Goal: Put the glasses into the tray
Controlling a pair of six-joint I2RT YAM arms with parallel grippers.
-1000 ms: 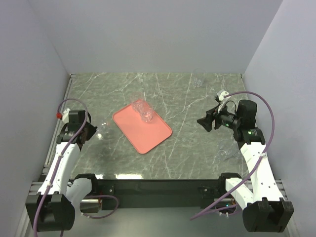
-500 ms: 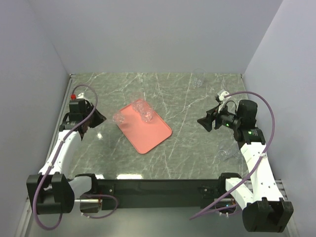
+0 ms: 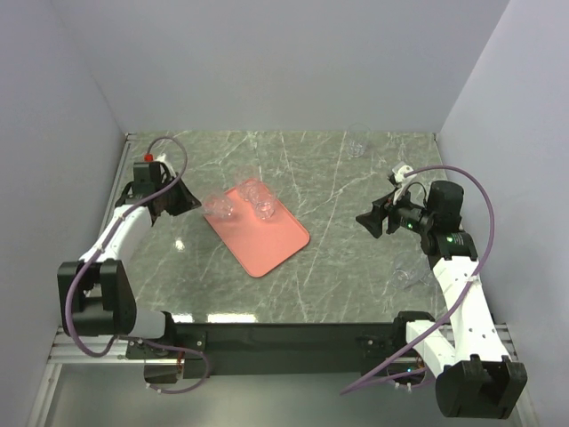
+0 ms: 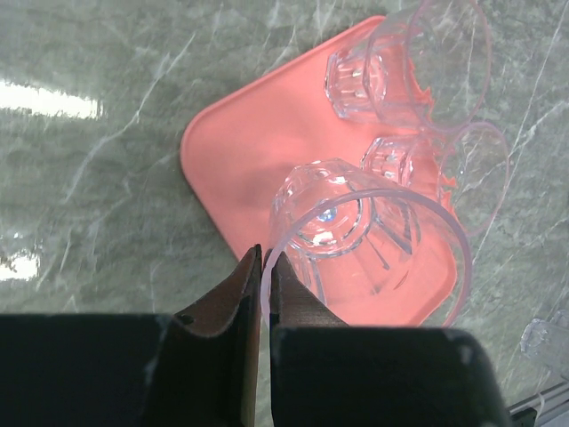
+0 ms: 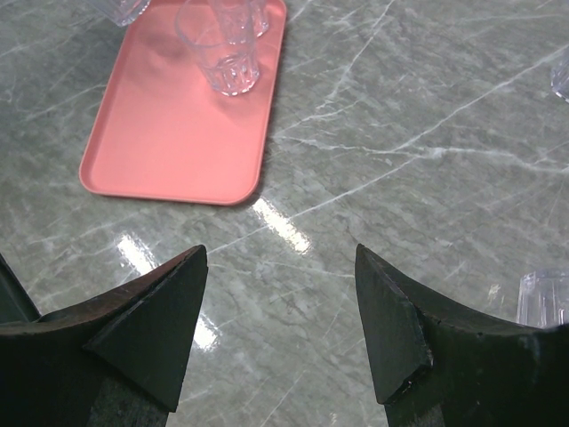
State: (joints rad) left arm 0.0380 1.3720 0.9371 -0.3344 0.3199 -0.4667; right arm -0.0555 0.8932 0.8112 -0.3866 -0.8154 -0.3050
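As the left gripper [image 4: 264, 267] is pinching the rim of the held glass [image 4: 364, 240], that glass is hanging over the tray [image 4: 233, 147].
Two other glasses [image 4: 409, 62] are standing on the tray; by my judgement the held glass is needing lowering upright beside them before release. The right gripper [image 5: 280, 294] is hovering with jaws spread and empty, near a loose glass [image 5: 543, 298] on the table [image 5: 400, 116].

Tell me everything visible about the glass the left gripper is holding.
The held glass is small, clear and colourless, with a round rim, faceted sides and a thick base; it looks empty and intact. The left gripper pinches its rim wall, one finger inside, one outside. Its mouth faces the wrist camera, its base the pink tray, near a corner, close to two other glasses standing there. Whether its base touches the tray cannot be told.
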